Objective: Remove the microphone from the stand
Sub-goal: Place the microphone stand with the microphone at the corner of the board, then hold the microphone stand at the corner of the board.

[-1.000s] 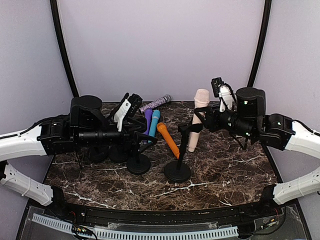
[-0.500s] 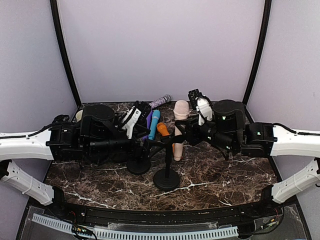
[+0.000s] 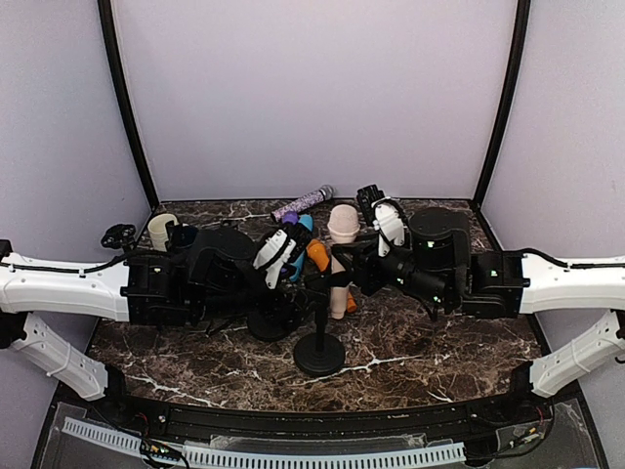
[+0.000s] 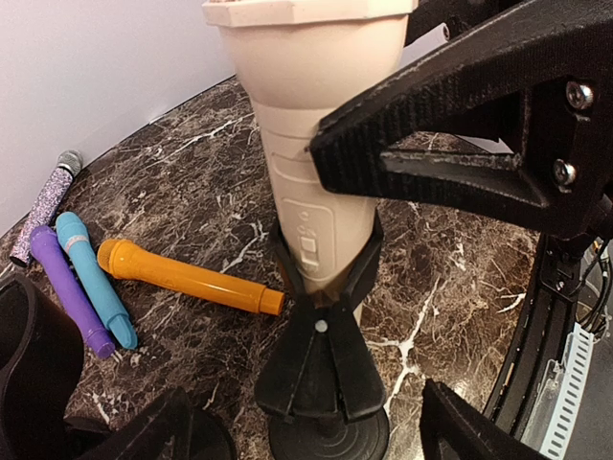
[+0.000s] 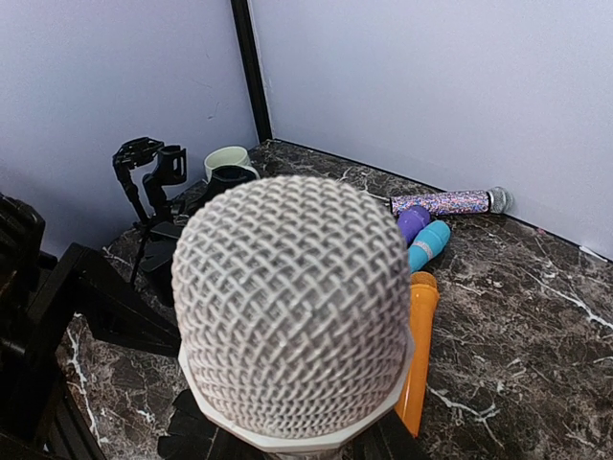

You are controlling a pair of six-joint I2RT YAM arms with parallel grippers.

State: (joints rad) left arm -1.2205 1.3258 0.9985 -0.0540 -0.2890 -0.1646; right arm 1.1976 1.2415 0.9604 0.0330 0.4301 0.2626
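Top external view: near the table's middle, the black stand (image 3: 319, 354) carries the beige microphone (image 3: 342, 227) in its clip. My right gripper (image 3: 348, 271) pinches the microphone's body. My left gripper (image 3: 299, 262) gapes wide just left. An orange microphone (image 4: 187, 278) lies farther back.

white-shelled arms (image 3: 59, 288), black joints (image 3: 444, 239), black ribbed fingers (image 4: 460, 105) with silver screws (image 4: 575, 94)
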